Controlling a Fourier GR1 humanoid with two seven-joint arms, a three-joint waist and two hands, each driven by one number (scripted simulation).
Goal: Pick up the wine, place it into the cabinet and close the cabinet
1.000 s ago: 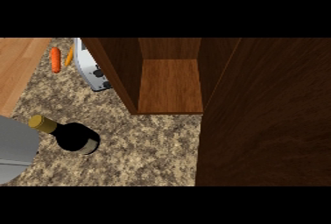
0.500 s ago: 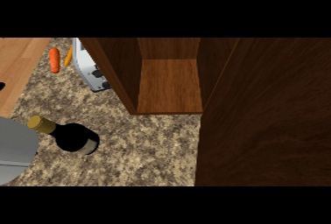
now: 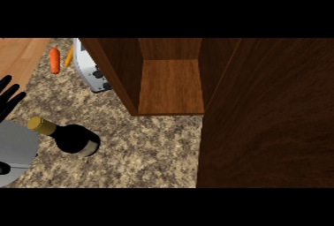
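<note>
One hand shows, the left hand, fingers straight and holding nothing, nearest the wine, which stands on the counter just below-right of it, left of the open cabinet.

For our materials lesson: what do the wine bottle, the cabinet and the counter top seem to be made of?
Wine bottle: probably dark glass, glossy black body, gold cap at the neck. Cabinet: wood or wood veneer, dark reddish-brown with visible grain, satin look. Counter top: seemingly granite-like stone, speckled brown and beige.
</note>
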